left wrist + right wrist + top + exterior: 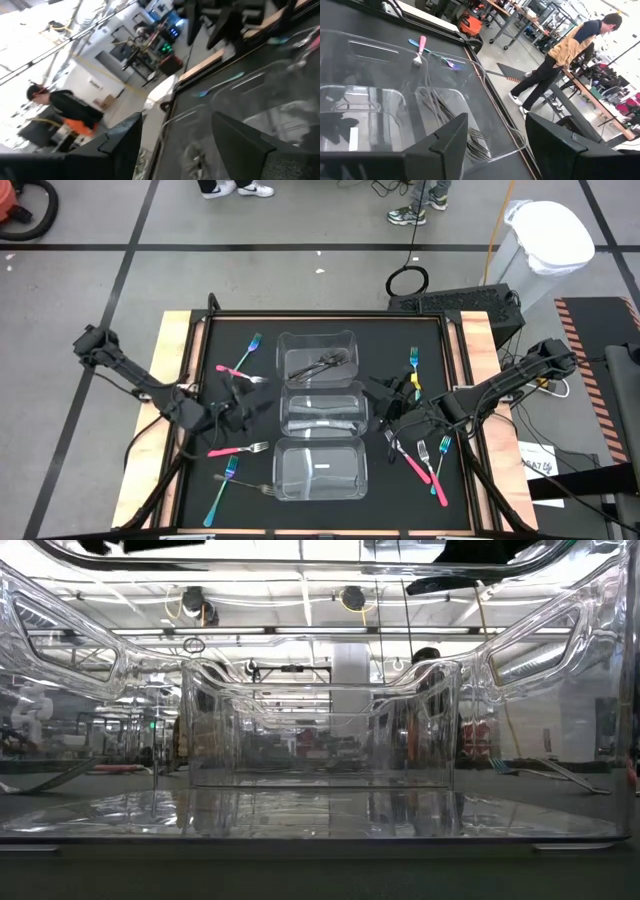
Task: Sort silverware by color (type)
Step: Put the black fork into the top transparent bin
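- High view shows a black worktop [200, 500] carrying three clear plastic containers in a row down its middle.
- Nearest container [320, 470] has no fork inside that I can make out; a dark grey fork [256, 489] lies just beside its left edge.
- Nearby on the left lie a teal-handled fork [222, 490] and a pink-handled fork [238, 449].
- On the right, a cluster of pink-handled forks [420, 470] lies with a teal-handled one [441, 450] beside it.
- Middle container [322, 409] holds pale forks that are hard to count.
- Left pincer [238, 404] hangs just left of this middle container, fingers spread and nothing between them in the left wrist view [180, 145].
- Right pincer [385, 402] sits just right of the same container, jaws apart and holding nothing; the right wrist view [495, 145] shows an empty gap over the container wall.
- Far container [317, 354] holds dark grey forks [322, 364], seen also past the right fingers [445, 117].
- Farther left lie another pink-handled fork [238, 370] and a blue-handled fork [250, 348], crossing; a teal fork [413, 365] lies farther right.
- Beyond the worktop, a person [560, 55] in a tan top bends over a bench.
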Robot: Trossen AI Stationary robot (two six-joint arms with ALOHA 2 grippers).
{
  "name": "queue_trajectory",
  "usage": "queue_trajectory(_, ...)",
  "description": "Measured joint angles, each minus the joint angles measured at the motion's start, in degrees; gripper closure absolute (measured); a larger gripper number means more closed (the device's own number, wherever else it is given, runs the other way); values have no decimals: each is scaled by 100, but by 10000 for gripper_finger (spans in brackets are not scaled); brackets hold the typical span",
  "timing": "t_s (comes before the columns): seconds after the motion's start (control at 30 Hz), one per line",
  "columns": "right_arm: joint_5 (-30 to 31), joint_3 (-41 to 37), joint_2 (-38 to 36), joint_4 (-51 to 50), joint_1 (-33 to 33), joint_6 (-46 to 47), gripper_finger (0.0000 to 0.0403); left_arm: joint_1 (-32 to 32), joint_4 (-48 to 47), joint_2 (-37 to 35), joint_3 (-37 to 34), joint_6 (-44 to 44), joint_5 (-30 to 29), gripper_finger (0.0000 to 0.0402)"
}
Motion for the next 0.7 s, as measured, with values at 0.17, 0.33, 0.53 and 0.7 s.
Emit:
queue_trajectory(0.17,-364,0,0,0,5,85,206,-417,5,0,147,-405,-2,162)
queue_trajectory(0.33,-497,0,0,52,78,217,206,-789,-29,2,190,-726,-9,162)
queue_trajectory(0.53,-501,0,0,524,351,215,206,-1137,-29,2,190,-899,-28,162)
queue_trajectory(0.7,-501,0,0,811,620,195,206,-1488,-303,17,195,-1161,-35,163)
